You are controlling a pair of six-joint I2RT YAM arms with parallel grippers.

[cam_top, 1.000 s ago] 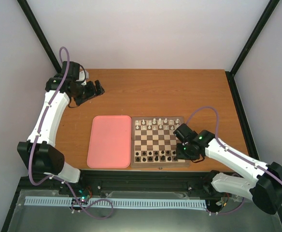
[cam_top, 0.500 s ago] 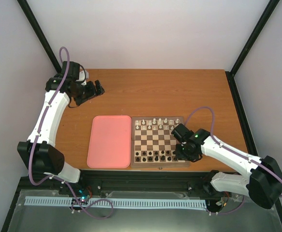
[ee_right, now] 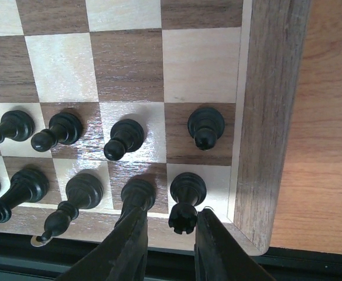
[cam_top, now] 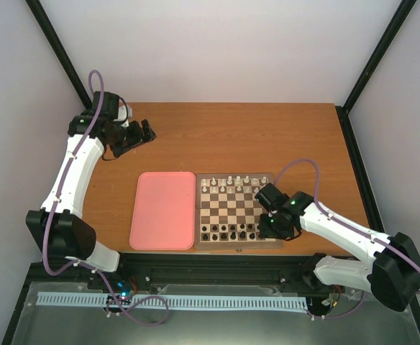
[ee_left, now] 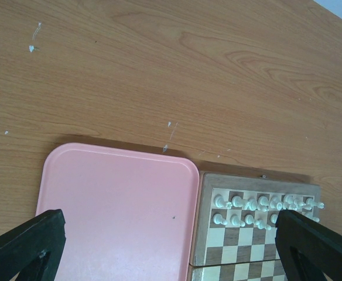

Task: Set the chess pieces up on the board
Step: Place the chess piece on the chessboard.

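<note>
Setup nearing completion: chess pieces (ee_right: 124, 137) filling board's (ee_right: 270, 117) near rows. My right end effector (ee_right: 172, 218) straddling corner rook (ee_right: 187, 187); grip indeterminable.

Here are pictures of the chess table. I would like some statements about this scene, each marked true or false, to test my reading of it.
1. The pink rectangular tray lies beside the left edge of the square wooden chessboard. True.
2. The small white chess pieces stand on the two rows nearest the arms. False: they stand on the far rows; the tiny black chess pieces stand on the near rows.
3. The right claw is at the board's near right corner, its fingers either side of the black corner piece. True.
4. The left claw grips a black piece. False: it is open and holds nothing.
</note>
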